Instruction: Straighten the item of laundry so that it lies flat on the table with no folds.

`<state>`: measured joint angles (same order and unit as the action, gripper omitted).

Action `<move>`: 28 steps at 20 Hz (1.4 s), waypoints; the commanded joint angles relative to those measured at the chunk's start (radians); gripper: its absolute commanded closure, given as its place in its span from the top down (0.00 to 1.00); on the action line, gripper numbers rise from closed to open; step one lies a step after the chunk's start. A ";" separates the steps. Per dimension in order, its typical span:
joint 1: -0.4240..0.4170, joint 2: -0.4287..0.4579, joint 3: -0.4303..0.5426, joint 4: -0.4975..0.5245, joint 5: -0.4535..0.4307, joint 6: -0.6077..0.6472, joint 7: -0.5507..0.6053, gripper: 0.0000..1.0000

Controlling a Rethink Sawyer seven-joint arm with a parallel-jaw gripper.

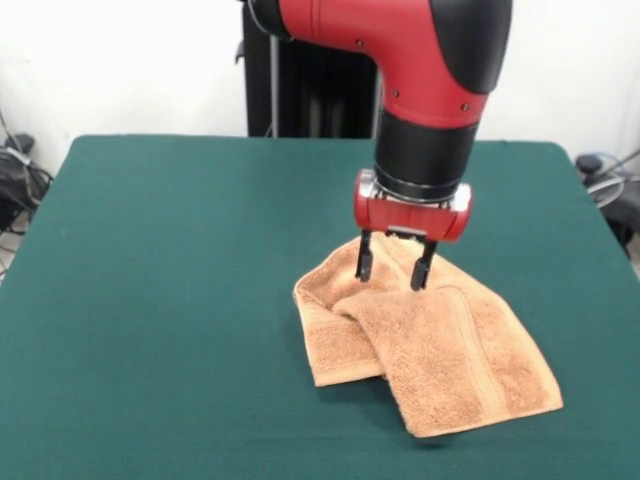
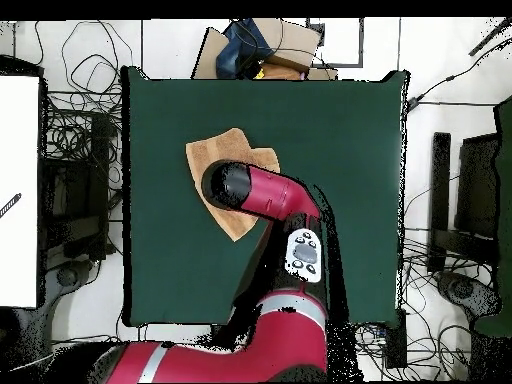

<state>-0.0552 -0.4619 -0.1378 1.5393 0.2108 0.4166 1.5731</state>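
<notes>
The item of laundry [image 1: 430, 345], an orange-tan terry towel, lies folded over itself on the green table [image 1: 170, 300], right of centre in the front view. One flap overlaps another, and a woven stripe runs along the right flap. My gripper [image 1: 394, 266] stands open well above the towel's middle, its two black fingers [image 1: 365, 260] pointing down with nothing between them. In the overhead view the arm covers most of the towel [image 2: 215, 152]; only its edges show around the wrist, and the gripper itself is hidden.
Cables and black equipment [image 2: 75, 180] crowd the floor around the table [image 2: 340, 130]. A cardboard box [image 2: 260, 45] with items sits beyond the table's far edge in the overhead view. A white surface [image 2: 18, 190] lies at the left.
</notes>
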 commanded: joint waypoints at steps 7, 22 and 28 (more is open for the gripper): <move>-0.012 -0.047 0.061 0.179 0.004 -0.049 0.206 1.00; -0.032 -0.049 0.077 0.237 -0.003 -0.122 0.189 1.00; -0.023 -0.037 0.071 0.202 0.004 -0.098 0.183 1.00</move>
<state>-0.0655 -0.5141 -0.1378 1.7113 0.2110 0.3647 1.5731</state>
